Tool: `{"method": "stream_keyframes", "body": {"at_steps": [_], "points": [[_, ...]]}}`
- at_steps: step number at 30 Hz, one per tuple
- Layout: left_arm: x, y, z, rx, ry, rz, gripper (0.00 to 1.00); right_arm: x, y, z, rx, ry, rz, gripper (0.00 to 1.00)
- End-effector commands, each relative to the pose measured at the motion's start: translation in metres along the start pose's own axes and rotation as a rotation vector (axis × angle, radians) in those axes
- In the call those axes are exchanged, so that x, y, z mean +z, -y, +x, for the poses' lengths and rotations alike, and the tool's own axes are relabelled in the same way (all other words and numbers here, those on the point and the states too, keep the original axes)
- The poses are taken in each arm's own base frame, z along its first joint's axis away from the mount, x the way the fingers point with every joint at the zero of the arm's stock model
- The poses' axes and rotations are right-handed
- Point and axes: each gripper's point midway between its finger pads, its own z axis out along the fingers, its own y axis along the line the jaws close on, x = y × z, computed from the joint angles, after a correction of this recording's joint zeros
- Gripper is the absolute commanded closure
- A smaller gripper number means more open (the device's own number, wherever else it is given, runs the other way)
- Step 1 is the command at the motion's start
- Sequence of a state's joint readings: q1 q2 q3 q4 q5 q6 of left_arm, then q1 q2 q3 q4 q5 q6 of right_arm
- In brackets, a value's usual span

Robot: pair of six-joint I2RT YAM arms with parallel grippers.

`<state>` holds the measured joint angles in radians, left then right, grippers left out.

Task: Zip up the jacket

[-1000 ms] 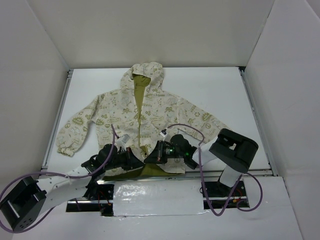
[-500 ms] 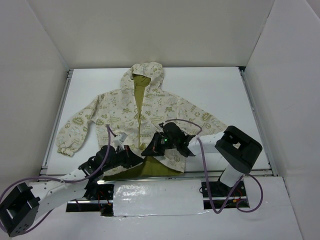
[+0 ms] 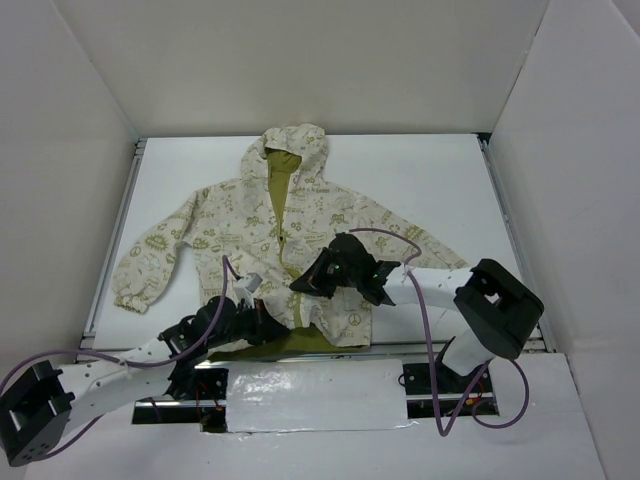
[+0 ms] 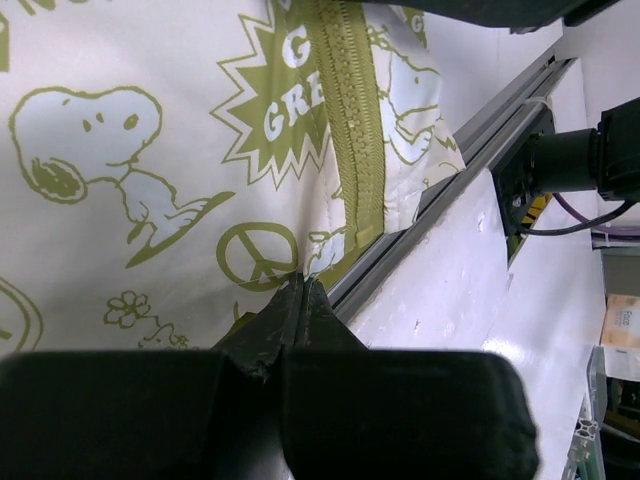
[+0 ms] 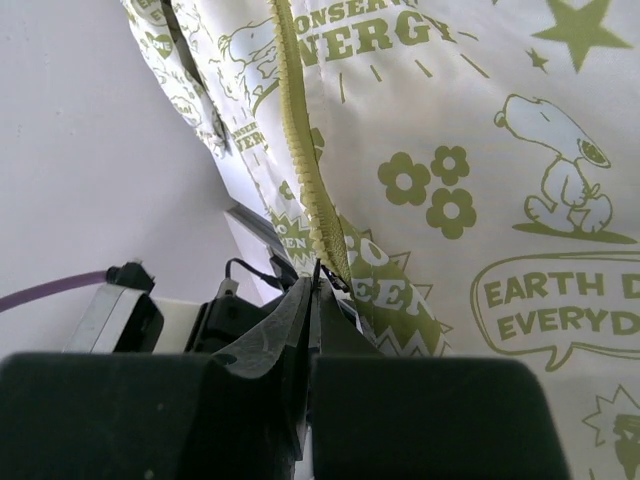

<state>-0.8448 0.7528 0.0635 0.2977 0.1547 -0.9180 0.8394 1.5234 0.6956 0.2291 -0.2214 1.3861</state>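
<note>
Left gripper [image 4: 303,287] clamps jacket [image 3: 230,215] (hem); right gripper [image 5: 315,282], its zipper pull.

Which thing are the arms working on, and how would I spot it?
On the white table, spread flat with its hood at the far end, lies a small jacket. It is cream with olive-green cartoon prints and an olive zipper.

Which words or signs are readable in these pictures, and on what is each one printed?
"ONSERV" above "NERGY", letters cut off: printed on the jacket, right wrist view.
"EARTH D" above "EVERYD", cut by the picture edge: speech bubble on the jacket.
"G" above "GRE", the rest hidden at the zipper: starburst, left wrist view.
Peace sign: same fabric.
Top view: the prints are too small to read.
</note>
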Motion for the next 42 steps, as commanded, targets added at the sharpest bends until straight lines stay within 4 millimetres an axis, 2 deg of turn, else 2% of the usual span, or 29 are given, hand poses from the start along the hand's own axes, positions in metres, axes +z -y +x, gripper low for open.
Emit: {"method": "stream_keyframes", "body": {"at_steps": [1,3,6,10,11,12,14,15,17,18,21,25,28,29,31,32,34,35,37,38,39,41,42], "points": [[-0.006,0.000,0.012,0.045,-0.064,-0.008,1.00,-0.002,-0.022,-0.029,-0.019,0.113,-0.069,1.00],[-0.006,0.001,0.013,0.045,-0.071,-0.008,1.00,0.000,-0.023,-0.029,-0.036,0.096,-0.081,1.00],[-0.007,0.005,0.014,0.038,-0.081,0.008,1.00,0.004,-0.033,-0.040,-0.070,0.109,-0.096,1.00],[-0.010,0.007,0.015,0.040,-0.078,0.012,1.00,0.019,-0.064,-0.069,-0.113,0.138,-0.112,1.00],[-0.011,0.007,0.016,0.037,-0.082,0.012,1.00,0.023,-0.066,-0.076,-0.122,0.140,-0.107,1.00],[-0.013,0.011,0.015,0.037,-0.078,0.025,1.00,0.029,-0.075,-0.091,-0.115,0.149,-0.107,1.00],[-0.014,0.014,0.016,0.036,-0.080,0.039,1.00,0.035,-0.082,-0.108,-0.116,0.161,-0.103,1.00],[-0.015,0.014,0.018,0.032,-0.085,0.043,1.00,0.041,-0.089,-0.125,-0.108,0.178,-0.101,1.00],[-0.016,0.017,0.018,0.038,-0.085,0.058,1.00,0.048,-0.094,-0.140,-0.095,0.183,-0.101,1.00],[-0.017,0.017,0.019,0.041,-0.085,0.060,1.00,0.053,-0.099,-0.159,-0.081,0.198,-0.105,1.00],[-0.018,0.018,0.022,0.047,-0.092,0.067,1.00,0.060,-0.109,-0.189,-0.056,0.213,-0.115,1.00],[-0.019,0.023,0.026,0.060,-0.109,0.097,1.00,0.048,-0.119,-0.250,-0.029,0.305,-0.126,1.00],[-0.020,0.024,0.029,0.073,-0.117,0.107,1.00,0.041,-0.132,-0.283,-0.029,0.345,-0.144,1.00],[-0.020,0.025,0.030,0.078,-0.123,0.117,1.00,0.038,-0.136,-0.301,-0.032,0.357,-0.161,1.00],[-0.021,0.028,0.031,0.093,-0.129,0.131,1.00,0.033,-0.138,-0.317,-0.031,0.373,-0.174,1.00],[-0.021,0.028,0.031,0.097,-0.131,0.133,1.00,0.026,-0.137,-0.335,-0.031,0.401,-0.180,1.00],[-0.021,0.027,0.031,0.100,-0.127,0.130,1.00,0.020,-0.145,-0.354,-0.063,0.421,-0.203,1.00],[-0.021,0.027,0.031,0.101,-0.124,0.129,1.00,0.012,-0.156,-0.374,-0.087,0.451,-0.234,1.00],[-0.019,0.024,0.032,0.100,-0.130,0.117,1.00,0.007,-0.166,-0.381,-0.151,0.438,-0.256,1.00],[-0.019,0.024,0.032,0.098,-0.130,0.110,1.00,-0.001,-0.183,-0.390,-0.192,0.453,-0.292,1.00],[-0.017,0.020,0.033,0.093,-0.137,0.091,1.00,-0.008,-0.189,-0.398,-0.220,0.461,-0.311,1.00],[-0.014,0.017,0.033,0.081,-0.141,0.072,1.00,-0.019,-0.213,-0.401,-0.320,0.447,-0.380,1.00],[-0.011,0.015,0.034,0.077,-0.146,0.064,1.00,-0.026,-0.219,-0.405,-0.344,0.453,-0.402,1.00]]}}
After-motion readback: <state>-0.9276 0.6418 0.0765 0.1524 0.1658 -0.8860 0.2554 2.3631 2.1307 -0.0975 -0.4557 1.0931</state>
